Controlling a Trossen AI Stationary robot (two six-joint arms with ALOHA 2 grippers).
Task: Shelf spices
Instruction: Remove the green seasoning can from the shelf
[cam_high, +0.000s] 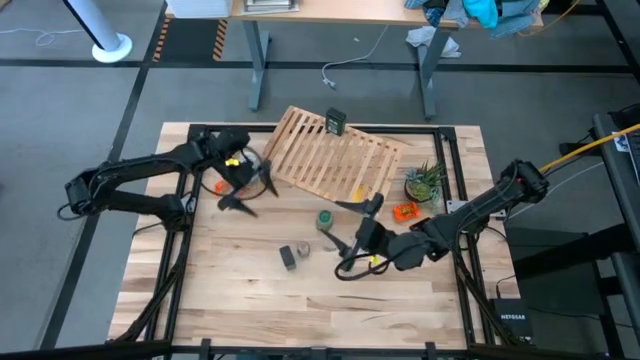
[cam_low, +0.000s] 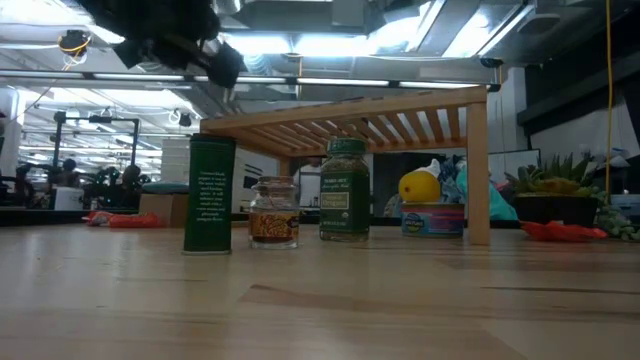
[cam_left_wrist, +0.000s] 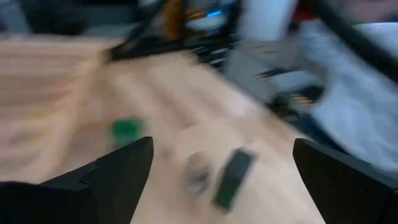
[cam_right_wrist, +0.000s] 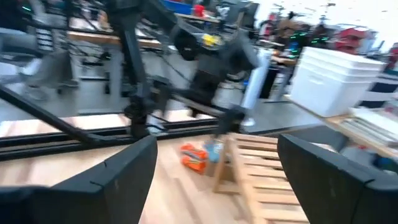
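Observation:
The light-wood slatted shelf stands at the table's far middle, on legs in the low view. One dark squarish jar stands on its far edge. On the tabletop in front of it stand the green round jar, the tiny clear glass jar and the second dark squarish jar. My left gripper is open, above the table left of these jars. My right gripper is open, just right of the green jar.
A small potted plant and orange pieces sit right of the shelf; another orange piece lies by the left arm. A yellow object on a tin sits under the shelf. Black frame rails border the table.

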